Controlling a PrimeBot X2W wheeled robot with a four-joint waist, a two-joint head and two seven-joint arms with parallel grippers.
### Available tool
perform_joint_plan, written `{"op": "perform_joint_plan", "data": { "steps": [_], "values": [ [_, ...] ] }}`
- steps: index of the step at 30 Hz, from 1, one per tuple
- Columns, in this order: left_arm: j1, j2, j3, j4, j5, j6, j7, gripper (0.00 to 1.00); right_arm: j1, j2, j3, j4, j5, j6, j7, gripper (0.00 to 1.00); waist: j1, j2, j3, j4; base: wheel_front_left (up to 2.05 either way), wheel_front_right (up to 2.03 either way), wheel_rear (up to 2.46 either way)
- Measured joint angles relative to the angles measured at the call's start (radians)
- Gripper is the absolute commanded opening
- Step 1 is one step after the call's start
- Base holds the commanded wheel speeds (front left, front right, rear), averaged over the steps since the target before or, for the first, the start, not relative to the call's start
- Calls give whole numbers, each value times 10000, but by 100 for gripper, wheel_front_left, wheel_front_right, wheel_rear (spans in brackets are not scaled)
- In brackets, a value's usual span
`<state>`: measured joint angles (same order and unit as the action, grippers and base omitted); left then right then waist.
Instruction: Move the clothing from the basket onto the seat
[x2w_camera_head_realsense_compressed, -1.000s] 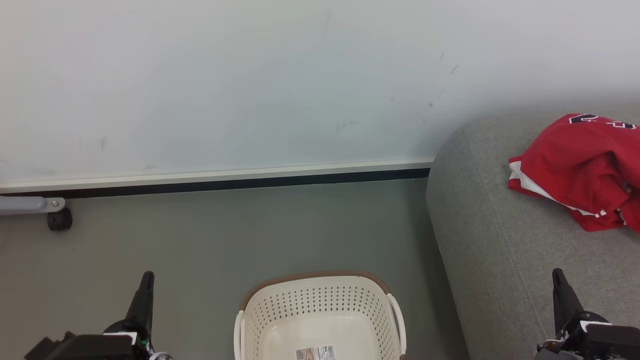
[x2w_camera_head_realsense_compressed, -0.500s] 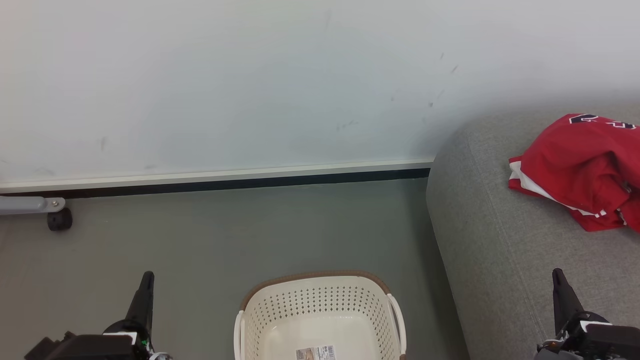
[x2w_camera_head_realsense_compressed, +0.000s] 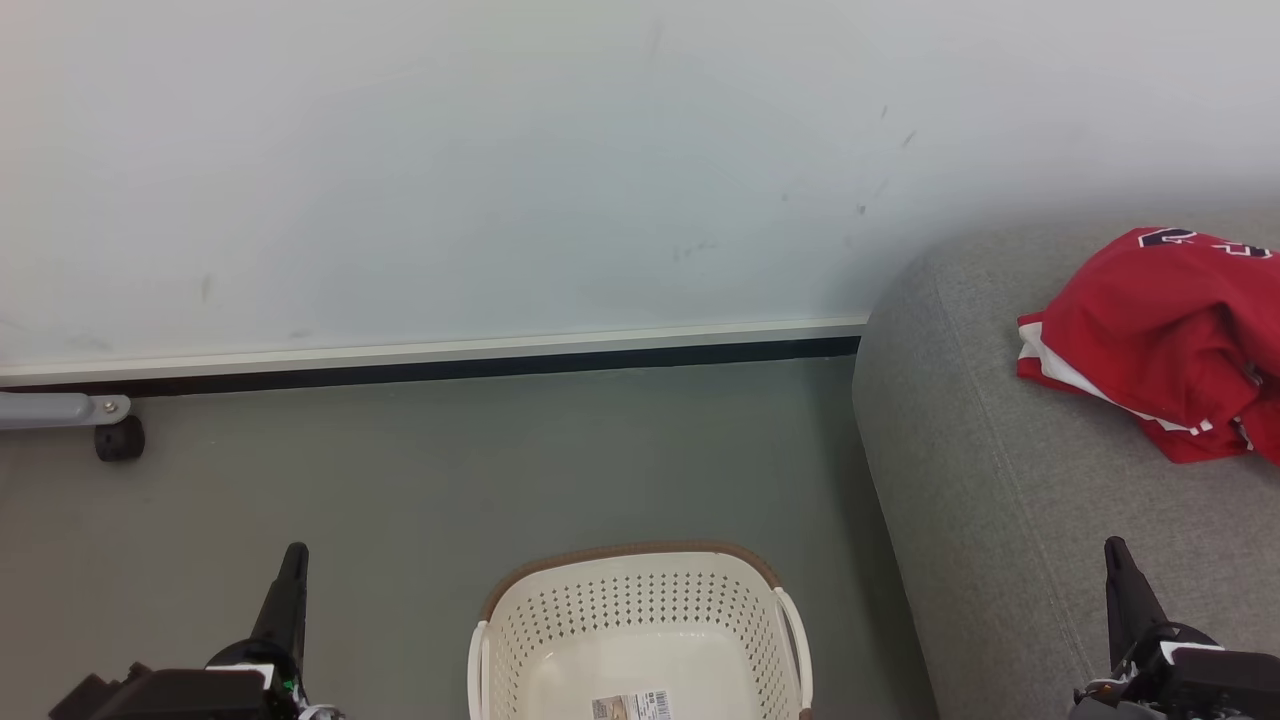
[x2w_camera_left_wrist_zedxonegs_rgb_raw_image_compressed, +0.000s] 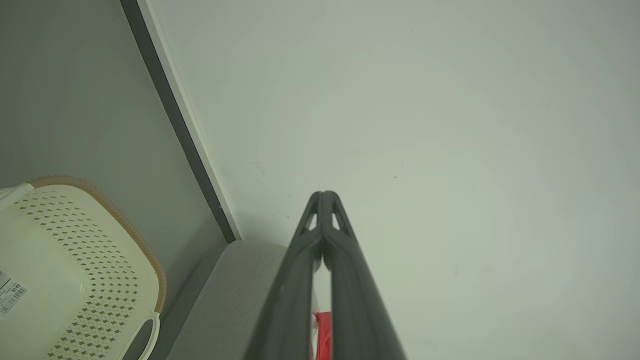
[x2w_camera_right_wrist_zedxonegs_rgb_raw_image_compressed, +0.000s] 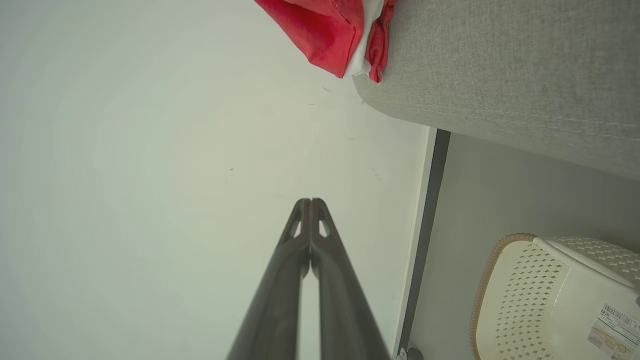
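we are holding the left gripper (x2w_camera_head_realsense_compressed: 294, 552) closed, its two dark fingers pressed together at the tips and gripping nothing, above the grey floor (x2w_camera_head_realsense_compressed: 500, 470) just left of the laundry basket (x2w_camera_head_realsense_compressed: 640, 553). we are holding the right gripper (x2w_camera_head_realsense_compressed: 1114, 546) closed in the same way, gripping nothing, over the front part of the light-grey sofa (x2w_camera_head_realsense_compressed: 1000, 480). the red jersey (x2w_camera_head_realsense_compressed: 1150, 330) with white trim is lying crumpled on the sofa cushion, well apart from both grippers. the basket is standing on the floor beside the sofa, its bottom showing a barcode label (x2w_camera_head_realsense_compressed: 632, 706).
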<state>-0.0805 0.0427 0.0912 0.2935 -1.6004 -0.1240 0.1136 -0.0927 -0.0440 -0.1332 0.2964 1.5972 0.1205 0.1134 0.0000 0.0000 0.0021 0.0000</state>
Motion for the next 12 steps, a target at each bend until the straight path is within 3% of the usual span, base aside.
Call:
{"op": "perform_joint_plan", "data": {
  "steps": [12],
  "values": [
    [0, 0, 0, 0, 0, 0, 0, 0, 0, 0, 0, 0, 0, 0, 0, 0, 0, 0, 0, 0, 0, 0, 0]
  ]
}}
